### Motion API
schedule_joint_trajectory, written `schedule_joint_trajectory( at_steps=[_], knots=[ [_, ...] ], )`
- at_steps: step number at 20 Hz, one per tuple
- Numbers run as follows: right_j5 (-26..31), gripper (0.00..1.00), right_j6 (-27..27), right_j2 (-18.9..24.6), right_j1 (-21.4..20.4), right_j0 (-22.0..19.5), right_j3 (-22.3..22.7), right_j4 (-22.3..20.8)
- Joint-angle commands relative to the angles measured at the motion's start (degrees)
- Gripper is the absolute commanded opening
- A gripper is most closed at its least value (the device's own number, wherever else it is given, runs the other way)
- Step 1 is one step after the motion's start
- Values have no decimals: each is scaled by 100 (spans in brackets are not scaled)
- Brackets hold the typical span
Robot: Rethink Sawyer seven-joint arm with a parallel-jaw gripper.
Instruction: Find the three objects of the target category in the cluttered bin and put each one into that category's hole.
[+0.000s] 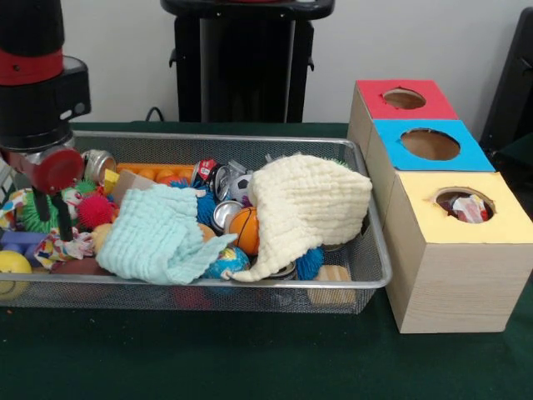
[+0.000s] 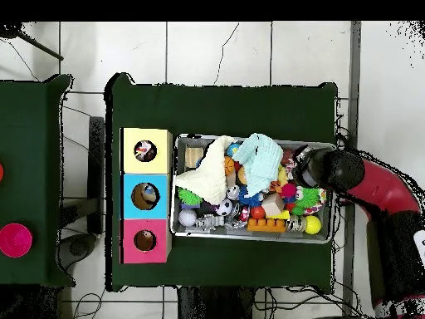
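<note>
1. The wire-mesh bin (image 1: 366, 275) sits on the green worktop, heaped with balls, cans, blocks and two cloths.
2. Just beside it stands a row of three wooden boxes, each with a round hole on top: red box (image 1: 376, 92), blue box (image 1: 466, 154), yellow box (image 1: 508, 218).
3. Something lies inside the yellow box's hole.

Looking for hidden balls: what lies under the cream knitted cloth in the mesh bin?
Under the cream knitted cloth, an orange basketball, a globe ball and a blue spiky ball peek out. Whatever lies beneath its middle is covered.
</note>
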Motion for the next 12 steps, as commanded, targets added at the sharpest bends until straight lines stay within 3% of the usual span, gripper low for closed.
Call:
schedule_joint_trajectory(
  at_steps=[1, 12],
  knots=[
    [897, 100, -2331, 747, 283, -446, -315, -512],
    [436, 100, -2235, 880, 627, -625, -148, -949]
  ],
)
